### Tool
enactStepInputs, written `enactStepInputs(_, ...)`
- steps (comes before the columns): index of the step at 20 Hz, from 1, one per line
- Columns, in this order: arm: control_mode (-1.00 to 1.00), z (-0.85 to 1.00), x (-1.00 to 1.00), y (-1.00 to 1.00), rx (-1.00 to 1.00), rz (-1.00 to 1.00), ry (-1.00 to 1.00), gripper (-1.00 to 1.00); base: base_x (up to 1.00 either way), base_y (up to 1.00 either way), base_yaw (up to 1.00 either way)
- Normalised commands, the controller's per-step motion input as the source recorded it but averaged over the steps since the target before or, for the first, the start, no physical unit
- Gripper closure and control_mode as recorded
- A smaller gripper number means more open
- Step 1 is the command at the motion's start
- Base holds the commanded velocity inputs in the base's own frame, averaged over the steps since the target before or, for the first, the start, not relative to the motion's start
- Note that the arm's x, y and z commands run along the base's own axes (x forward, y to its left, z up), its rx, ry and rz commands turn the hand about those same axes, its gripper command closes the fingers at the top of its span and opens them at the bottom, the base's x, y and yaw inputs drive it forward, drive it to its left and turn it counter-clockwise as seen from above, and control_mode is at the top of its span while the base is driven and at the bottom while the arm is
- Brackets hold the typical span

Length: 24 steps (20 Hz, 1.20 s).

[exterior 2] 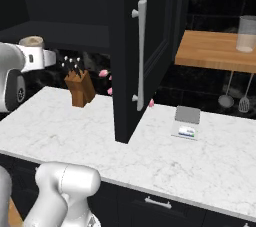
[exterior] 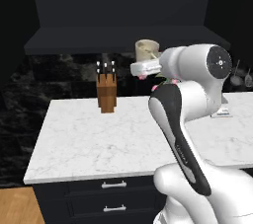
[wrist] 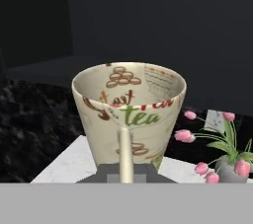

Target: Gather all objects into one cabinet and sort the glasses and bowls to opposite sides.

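Mug (wrist: 129,114) held (jaws clamped).

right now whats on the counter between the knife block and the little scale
The open black cabinet door hangs between the knife block and the scale in the right base view, with pink flowers peeking out behind it. The flowers stand in a grey vase on the marble counter there.
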Motion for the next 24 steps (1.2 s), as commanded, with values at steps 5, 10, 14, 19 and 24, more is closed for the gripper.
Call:
enactStepInputs(5,-1.00,-0.06,-1.00,-0.44,0.00,-0.16,0.00,1.00,0.00,0.00,0.00)
enactStepInputs(10,-1.00,0.00,-1.00,-0.43,0.02,-0.11,0.00,1.00,0.00,0.00,0.00)
enactStepInputs(14,-1.00,0.00,-0.37,-0.05,0.00,0.00,0.00,1.00,0.00,0.00,0.00)
enactStepInputs(19,1.00,0.00,0.00,0.00,0.00,0.00,0.00,1.00,-0.31,0.04,0.00)
enactStepInputs(24,1.00,0.00,0.00,0.00,0.00,0.00,0.00,1.00,-1.00,0.01,-0.05)
